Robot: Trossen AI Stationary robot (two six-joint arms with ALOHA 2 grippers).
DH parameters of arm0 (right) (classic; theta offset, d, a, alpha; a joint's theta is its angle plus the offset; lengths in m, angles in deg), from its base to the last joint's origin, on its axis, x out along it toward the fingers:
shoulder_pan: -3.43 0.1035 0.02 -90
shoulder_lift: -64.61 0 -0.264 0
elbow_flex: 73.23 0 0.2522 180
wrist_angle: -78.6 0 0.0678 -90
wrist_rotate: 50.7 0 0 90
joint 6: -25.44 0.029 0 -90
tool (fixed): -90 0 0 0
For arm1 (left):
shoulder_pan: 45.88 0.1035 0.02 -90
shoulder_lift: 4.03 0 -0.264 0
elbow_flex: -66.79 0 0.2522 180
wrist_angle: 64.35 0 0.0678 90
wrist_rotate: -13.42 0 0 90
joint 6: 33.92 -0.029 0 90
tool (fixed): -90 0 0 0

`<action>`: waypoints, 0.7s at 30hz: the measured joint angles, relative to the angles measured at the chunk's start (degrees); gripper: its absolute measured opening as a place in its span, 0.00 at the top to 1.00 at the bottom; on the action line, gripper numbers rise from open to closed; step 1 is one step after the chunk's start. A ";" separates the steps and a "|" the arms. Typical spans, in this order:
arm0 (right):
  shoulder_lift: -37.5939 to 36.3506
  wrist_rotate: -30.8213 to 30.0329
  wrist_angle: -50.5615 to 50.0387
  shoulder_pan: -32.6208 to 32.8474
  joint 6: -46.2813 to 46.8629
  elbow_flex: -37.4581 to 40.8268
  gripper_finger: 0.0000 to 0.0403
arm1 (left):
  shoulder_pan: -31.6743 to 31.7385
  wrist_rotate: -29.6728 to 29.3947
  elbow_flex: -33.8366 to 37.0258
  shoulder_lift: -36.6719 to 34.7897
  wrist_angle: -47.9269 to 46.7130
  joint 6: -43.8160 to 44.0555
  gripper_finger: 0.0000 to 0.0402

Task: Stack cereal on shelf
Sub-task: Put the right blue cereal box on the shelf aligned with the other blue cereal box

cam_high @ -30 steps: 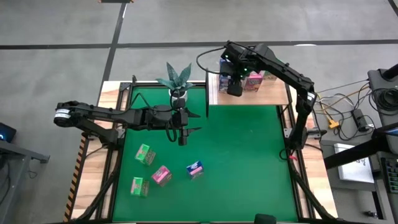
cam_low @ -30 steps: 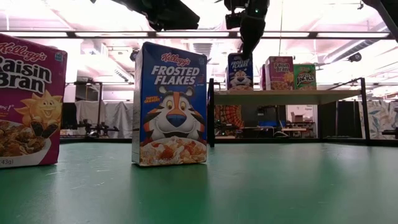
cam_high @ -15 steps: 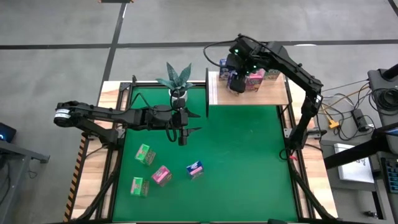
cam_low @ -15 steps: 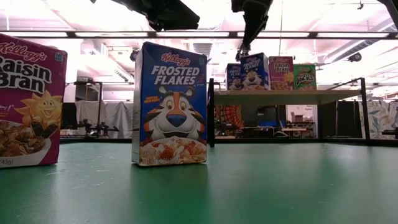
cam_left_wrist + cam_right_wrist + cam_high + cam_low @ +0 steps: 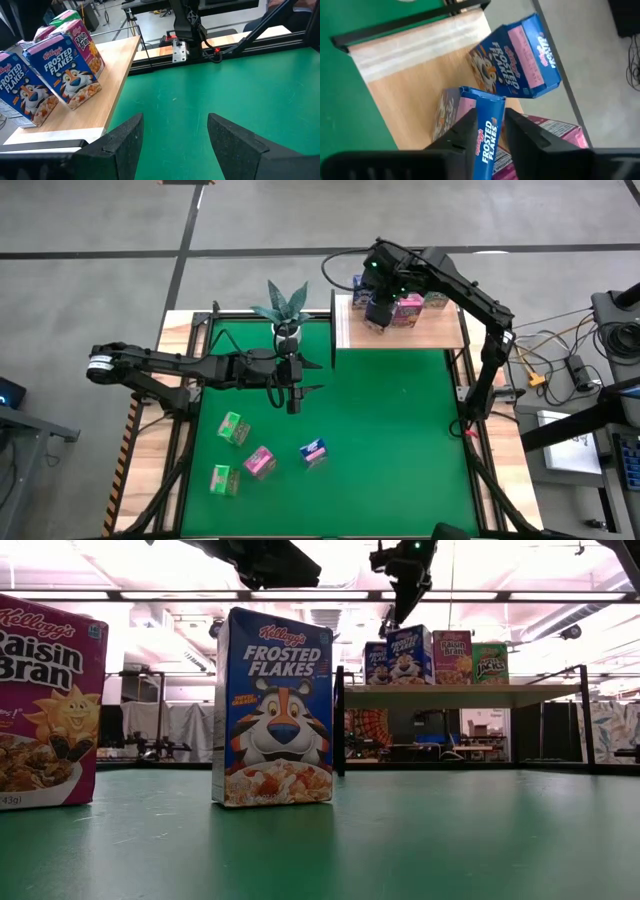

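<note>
Right pincer hangs above the shelf at the desk's far right corner, and its wrist view shows the two dark fingers straddling the narrow top edge of a blue Frosted Flakes box; they sit close against its faces, though whether they press it or stand just clear I cannot tell. A second blue box stands just beside it, pink and green ones further along the board. Over on the green mat, four boxes wait: a blue one, a pink one and two green ones. Left pincer hovers over the mat near the potted plant, its fingers half open and nothing between them. Now, these boxes look like thin printed cardboard, and I'd judge them light and easily tipped, tall on a small footprint, with smooth faces that could slip and walls that could buckle under a hard squeeze. Best hold, I'd say, is across the thin dimension near the top, pads flat on the broad faces, gentle pressure only. On the shelf the neighbours stand close, so any sideways nudge risks toppling the row.
</note>
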 joint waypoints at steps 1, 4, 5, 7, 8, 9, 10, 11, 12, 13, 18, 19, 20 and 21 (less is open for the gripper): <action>0.20 -0.05 0.01 0.00 -0.05 0.17 0.84 | 0.00 0.00 0.00 0.00 0.00 0.00 0.49; 0.55 -0.02 0.23 0.03 -0.35 0.92 0.91 | 0.00 0.01 0.00 0.00 0.00 0.00 0.49; 0.61 -0.02 0.59 0.04 -0.57 1.30 0.93 | 0.00 0.01 0.00 0.00 0.00 0.00 0.49; 0.61 -0.03 1.41 0.04 -1.27 2.22 0.96 | 0.01 0.00 0.00 0.00 -0.01 0.00 0.49; 0.61 -0.02 1.87 0.04 -1.61 2.60 0.97 | 0.00 0.00 0.00 0.00 0.00 0.00 0.49; 0.61 0.03 2.11 0.04 -2.06 2.78 0.97 | 0.00 0.00 0.00 0.00 -0.02 0.00 0.49; 0.61 0.04 2.14 0.04 -2.76 2.87 0.98 | 0.01 0.00 0.00 0.00 -0.02 0.00 0.49; 0.61 0.11 2.18 0.06 -3.50 2.95 0.98 | 0.00 0.00 0.00 0.00 -0.02 0.00 0.49; 0.61 0.42 2.23 0.11 -4.77 2.97 0.98 | 0.02 0.00 0.00 0.00 -0.02 0.00 0.49; 0.61 0.74 2.29 0.28 -5.70 2.97 0.98 | 0.00 0.00 0.00 0.00 -0.02 0.00 0.49; 0.25 5.81 2.66 0.45 -12.60 2.99 0.98 | 0.00 0.02 0.00 0.00 -0.02 0.00 0.49; 0.22 6.19 2.96 0.46 -13.46 2.99 0.98 | 0.00 0.00 0.00 0.00 -0.03 0.00 0.49; 0.22 6.29 3.31 0.59 -14.18 3.01 0.98 | 0.00 0.00 0.00 0.00 -0.03 0.00 0.49; 0.22 6.27 3.57 0.59 -15.18 3.04 0.98 | 0.00 0.00 0.00 0.00 -0.02 0.00 0.49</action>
